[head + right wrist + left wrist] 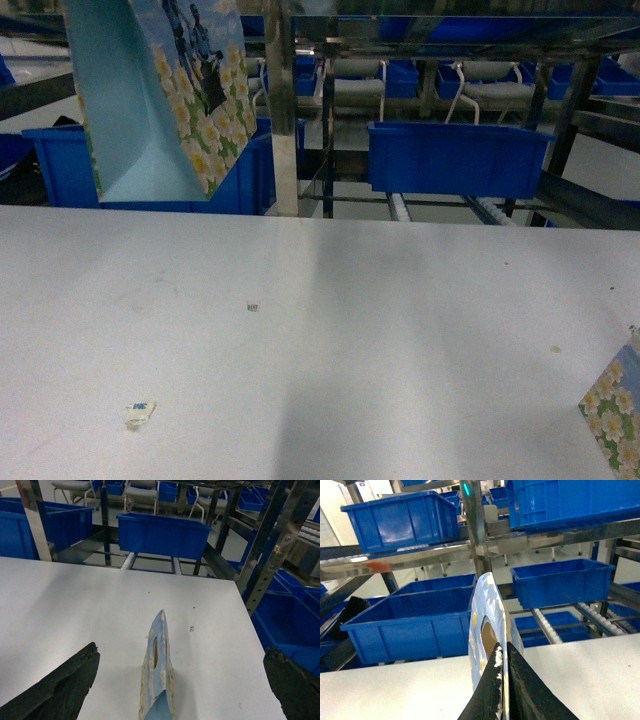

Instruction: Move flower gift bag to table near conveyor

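A: Head view: where is the flower gift bag [165,95]?
B: Upper left, hanging clear above the white table [320,340], in front of a blue crate [150,170] on the conveyor [300,110]. A 2nd daisy-print bag [615,410] sits at the table's lower right edge.
A: Left wrist view?
B: The left gripper [504,680] has its jaws pressed together, pinching the bag's top edge beside the handle cut-out.
A: Right wrist view?
B: The right gripper [182,680] has its jaws spread wide, 1 on each side of the 2nd bag, touching neither side. A scrap of paper [140,412] lies on the tabletop.
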Controlling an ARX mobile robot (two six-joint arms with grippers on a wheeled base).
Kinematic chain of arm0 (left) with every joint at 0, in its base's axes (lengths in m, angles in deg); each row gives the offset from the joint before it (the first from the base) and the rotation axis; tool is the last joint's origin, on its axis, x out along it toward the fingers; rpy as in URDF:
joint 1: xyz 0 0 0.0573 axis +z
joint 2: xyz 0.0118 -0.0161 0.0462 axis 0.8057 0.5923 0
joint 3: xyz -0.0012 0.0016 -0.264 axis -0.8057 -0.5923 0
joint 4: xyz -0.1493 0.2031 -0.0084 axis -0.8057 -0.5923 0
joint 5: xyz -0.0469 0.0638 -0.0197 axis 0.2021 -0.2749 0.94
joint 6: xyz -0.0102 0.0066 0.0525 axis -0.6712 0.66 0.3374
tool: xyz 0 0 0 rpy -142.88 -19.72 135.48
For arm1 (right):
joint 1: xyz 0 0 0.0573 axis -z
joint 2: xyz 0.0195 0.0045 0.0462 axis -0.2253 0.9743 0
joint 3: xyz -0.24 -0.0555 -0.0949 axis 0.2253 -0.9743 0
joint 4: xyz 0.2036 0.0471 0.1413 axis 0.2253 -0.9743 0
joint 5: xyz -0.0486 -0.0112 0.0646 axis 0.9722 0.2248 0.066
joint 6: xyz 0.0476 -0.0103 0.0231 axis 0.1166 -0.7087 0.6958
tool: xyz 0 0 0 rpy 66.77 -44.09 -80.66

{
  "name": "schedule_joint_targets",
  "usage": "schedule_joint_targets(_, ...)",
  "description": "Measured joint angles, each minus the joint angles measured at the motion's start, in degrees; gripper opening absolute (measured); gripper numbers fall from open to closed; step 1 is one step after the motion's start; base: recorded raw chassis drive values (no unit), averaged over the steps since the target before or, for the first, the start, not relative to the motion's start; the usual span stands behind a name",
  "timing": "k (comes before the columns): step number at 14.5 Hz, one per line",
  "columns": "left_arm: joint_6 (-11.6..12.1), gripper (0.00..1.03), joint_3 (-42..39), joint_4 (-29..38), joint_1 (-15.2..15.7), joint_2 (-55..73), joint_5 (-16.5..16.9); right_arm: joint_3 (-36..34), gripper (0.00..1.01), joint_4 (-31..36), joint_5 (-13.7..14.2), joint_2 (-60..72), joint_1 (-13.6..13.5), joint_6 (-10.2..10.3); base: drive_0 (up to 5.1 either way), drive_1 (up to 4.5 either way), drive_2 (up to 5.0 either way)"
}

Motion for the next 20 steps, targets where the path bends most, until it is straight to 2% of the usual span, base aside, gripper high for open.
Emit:
schedule_joint_targets(1, -0.63, 0.02, 2.54, 2.19, 0.00, 4.74, -1.20, 0.00, 0.98, 0.02, 0.00, 0.02, 0.00, 0.00, 0.0, 0.00, 0.0)
schedule_joint_targets(3, -1.97, 0.02, 7.98, 4.63, 0.83, 15.65, -1.40, 0.00, 0.98, 0.00, 0.00, 0.02, 0.00, 0.00, 0.0, 0.00, 0.0)
schedule_joint_targets(4, -2.21, 0.02, 11.50, 5.77, 1.40, 21.11, -1.57, 0.00, 0.98, 0.00, 0.00, 0.02, 0.00, 0.00, 0.0, 0.00, 0.0)
schedule_joint_targets(7, -2.75, 0.02, 24.57, 8.90, 4.57, 36.68, -4.79, 0.00, 0.98, 0.00, 0.00, 0.02, 0.00, 0.00, 0.0, 0.00, 0.0)
schedule_joint_targets(9, -2.36, 0.02, 27.93, 9.44, 5.60, 43.08, -5.53, 0.00, 0.98, 0.00, 0.00, 0.02, 0.00, 0.00, 0.0, 0.00, 0.0)
schedule_joint_targets(12, -1.90, 0.02, 19.32, 11.96, 5.03, 36.41, -5.97, 0.00, 0.98, -0.02, 0.00, 0.02, 0.00, 0.00, 0.0, 0.00, 0.0)
schedule_joint_targets(16, -2.69, 0.02, 5.35, 14.10, 5.11, 26.40, -6.62, 0.00, 0.98, 0.00, 0.00, 0.02, 0.00, 0.00, 0.0, 0.00, 0.0)
schedule_joint_targets(20, -3.43, 0.02, 3.15, 16.17, 5.64, 26.36, -6.36, 0.00, 0.98, 0.00, 0.00, 0.02, 0.00, 0.00, 0.0, 0.00, 0.0)
